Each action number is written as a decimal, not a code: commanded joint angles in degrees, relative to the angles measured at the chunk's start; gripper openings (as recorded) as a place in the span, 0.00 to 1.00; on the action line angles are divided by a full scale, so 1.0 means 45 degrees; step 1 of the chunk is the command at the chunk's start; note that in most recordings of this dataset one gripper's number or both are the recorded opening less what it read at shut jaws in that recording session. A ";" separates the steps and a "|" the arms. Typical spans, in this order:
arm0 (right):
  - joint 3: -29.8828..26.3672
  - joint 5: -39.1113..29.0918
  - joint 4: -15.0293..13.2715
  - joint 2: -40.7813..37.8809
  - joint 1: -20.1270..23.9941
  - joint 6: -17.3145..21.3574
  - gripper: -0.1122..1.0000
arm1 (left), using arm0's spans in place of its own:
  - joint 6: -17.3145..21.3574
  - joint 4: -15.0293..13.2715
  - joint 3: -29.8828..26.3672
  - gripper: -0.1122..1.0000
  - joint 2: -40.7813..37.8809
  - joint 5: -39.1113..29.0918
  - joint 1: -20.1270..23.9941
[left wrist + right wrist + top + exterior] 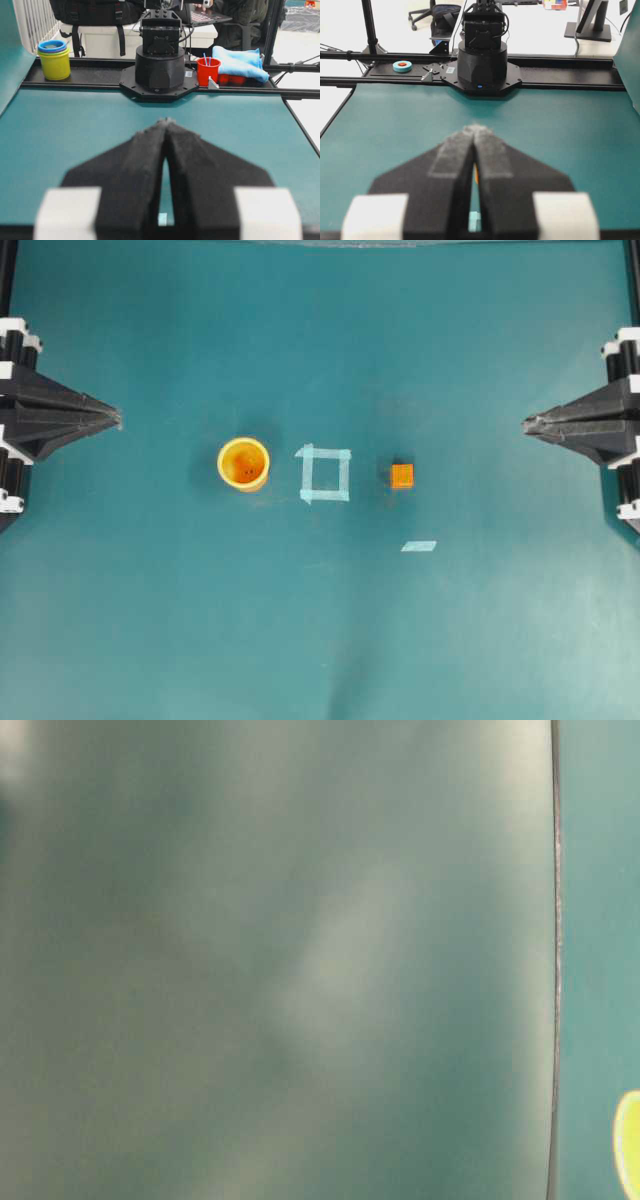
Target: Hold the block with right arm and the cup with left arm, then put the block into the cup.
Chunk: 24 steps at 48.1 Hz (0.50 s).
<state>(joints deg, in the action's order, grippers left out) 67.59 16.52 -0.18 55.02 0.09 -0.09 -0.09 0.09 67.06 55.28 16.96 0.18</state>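
**Start position: both arms parked**

Left gripper point(117, 418): fingers pressed together, empty. Cup point(244, 463) upright, left of the tape square point(325, 473); block point(402, 476) right of it. Right gripper point(527, 423): likewise pinched together, empty. Spread fingers before descending; centre over each item.

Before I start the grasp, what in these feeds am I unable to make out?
- Table-level view: almost all blur; of the cup only a yellow sliver shows, cut by the right edge.
- Left wrist view: cup not visible, behind the shut left end effector.
- Right wrist view: the block is just an orange sliver between the fingers of the shut right end effector.
- Overhead: both arms cut off by the side edges.
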 commanded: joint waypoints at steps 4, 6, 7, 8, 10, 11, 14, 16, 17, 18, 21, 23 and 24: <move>-0.0488 0.0039 0.0000 -0.0039 -0.0117 -0.0059 0.10 | -0.0078 0.0098 -0.0195 0.10 -0.0078 -0.0293 -0.0020; -0.0566 0.0020 -0.0020 -0.0020 -0.0117 -0.0059 0.10 | -0.0078 0.0098 -0.0195 0.10 -0.0059 -0.0410 -0.0020; -0.0586 0.0020 -0.0020 -0.0020 -0.0117 -0.0059 0.10 | -0.0078 0.0078 -0.0195 0.10 -0.0059 -0.0469 -0.0020; -0.0605 0.0020 -0.0020 -0.0020 -0.0117 -0.0059 0.10 | -0.0078 0.0098 -0.0195 0.10 -0.0059 -0.0527 -0.0020; -0.0684 0.0020 -0.0020 -0.0020 -0.0117 -0.0059 0.10 | -0.0059 0.0098 -0.0195 0.10 -0.0059 -0.0625 -0.0020; -0.0703 0.0020 -0.0020 -0.0020 -0.0117 -0.0059 0.10 | -0.0059 0.0098 -0.0195 0.10 -0.0078 -0.0703 -0.0020; -0.0723 0.0039 -0.0020 -0.0020 -0.0117 -0.0059 0.10 | -0.0059 0.0098 -0.0195 0.10 -0.0078 -0.0898 -0.0020; -0.0723 0.0020 -0.0020 -0.0039 -0.0117 -0.0059 0.10 | -0.0059 0.0098 -0.0195 0.10 -0.0078 -0.1016 -0.0020; -0.0723 0.0020 -0.0020 -0.0039 -0.0117 -0.0059 0.10 | -0.0059 0.0098 -0.0195 0.10 -0.0078 -0.1074 0.0000; -0.0723 0.0020 -0.0020 -0.0059 -0.0117 -0.0059 0.10 | -0.0059 0.0098 -0.0195 0.10 -0.0078 -0.1152 -0.0020; -0.0723 0.0020 -0.0020 -0.0098 -0.0117 -0.0059 0.10 | -0.0059 0.0098 -0.0176 0.10 -0.0117 -0.1328 -0.0020; -0.0723 0.0039 -0.0020 -0.0117 -0.0117 -0.0059 0.10 | -0.0039 0.0117 -0.0176 0.10 -0.0137 -0.1426 -0.0020; -0.0723 0.0020 -0.0020 -0.0117 -0.0117 -0.0059 0.10 | -0.0039 0.0117 -0.0195 0.10 -0.0156 -0.1484 -0.0020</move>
<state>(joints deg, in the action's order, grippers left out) 65.83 16.35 -0.18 54.76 -0.35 -0.26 -0.35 0.44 67.06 55.28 10.63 0.18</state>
